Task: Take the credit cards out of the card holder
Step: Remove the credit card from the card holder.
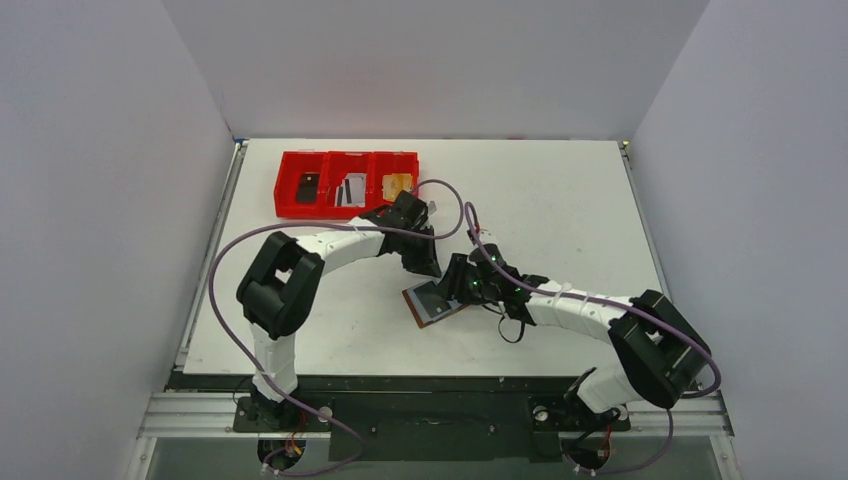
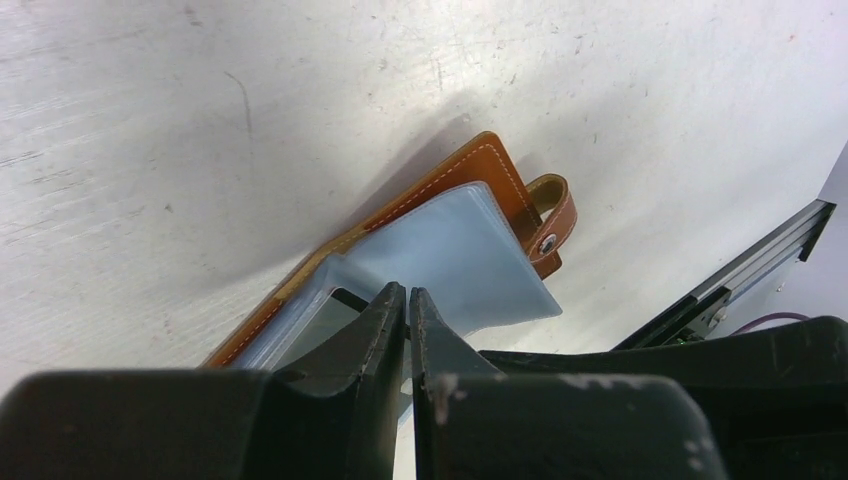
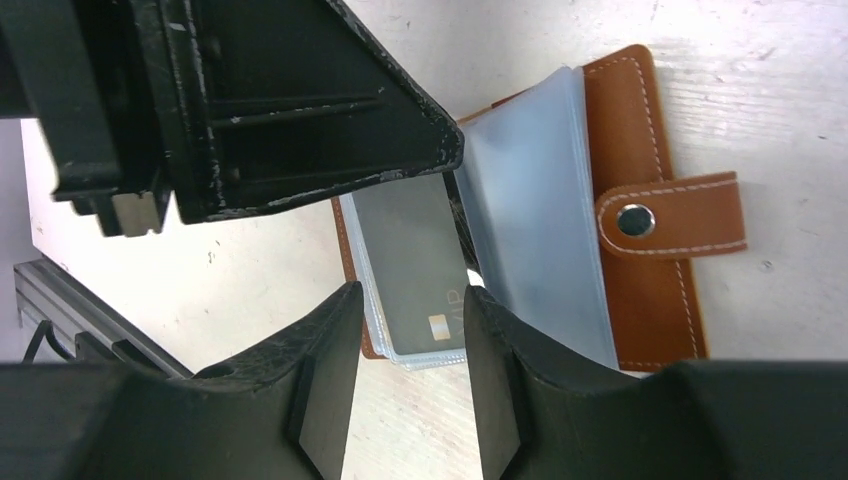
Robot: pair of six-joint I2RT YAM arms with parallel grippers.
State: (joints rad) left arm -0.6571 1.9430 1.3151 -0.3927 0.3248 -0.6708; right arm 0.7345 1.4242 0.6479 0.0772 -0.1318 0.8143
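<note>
Open card holder (image 1: pixel 436 303) at centre of top view, on table (image 1: pixel 560 200). My left gripper (image 2: pixel 407 296) is pressed nearly closed at its clear sleeves (image 2: pixel 450 255); can't tell if pinching one. My right gripper (image 3: pixel 405 335) is spread apart over grey credit card (image 3: pixel 408 262) in its pocket.

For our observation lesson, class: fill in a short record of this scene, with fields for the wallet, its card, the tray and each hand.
Wallet: brown leather folding card holder, open on the white table, clear sleeves fanned
Card inside: flat grey rectangular card in a sleeve
Tray: red three-compartment plastic tray; grey cards in middle compartment, orange card in rightmost compartment
Left hand: fingers closed at the sleeves
Right hand: open, over the grey card
</note>
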